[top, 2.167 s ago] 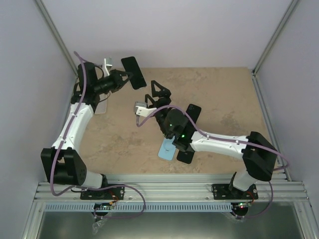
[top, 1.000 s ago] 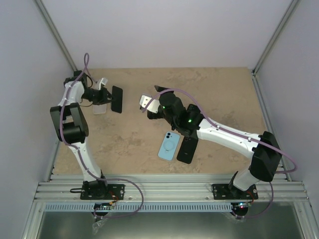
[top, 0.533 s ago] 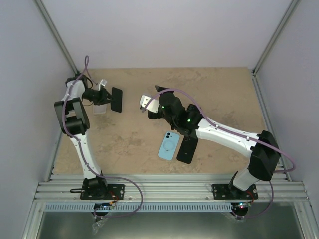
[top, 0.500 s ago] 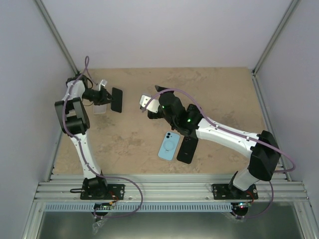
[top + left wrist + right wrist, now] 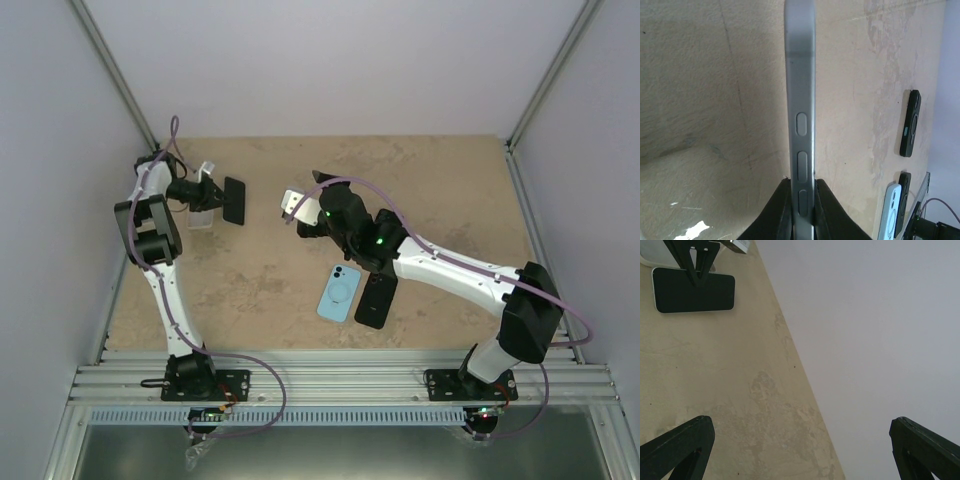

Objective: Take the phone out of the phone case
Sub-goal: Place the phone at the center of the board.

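My left gripper [image 5: 222, 196] is shut on a long edge of a bare dark phone [image 5: 234, 200], held above the table at the far left. In the left wrist view the phone's grey side [image 5: 800, 125] with its buttons stands on edge between the black fingers [image 5: 782, 210]. A pale clear phone case [image 5: 200, 218] lies on the table just beside that gripper. My right gripper [image 5: 312, 196] hangs open at mid-table, pointing at the phone; its view shows the phone's black screen [image 5: 694, 290] and its own gripper [image 5: 800, 450] with nothing between the fingers.
A light blue case [image 5: 340, 292] and a black one [image 5: 376, 300] lie side by side near the front, beside the right forearm. The left wrist view shows another black case [image 5: 910, 122] farther back. Walls enclose the table on three sides.
Since two seconds ago the left gripper has carried the phone down and left, and the right gripper has come down a little and turned. Over the last second almost nothing has moved.
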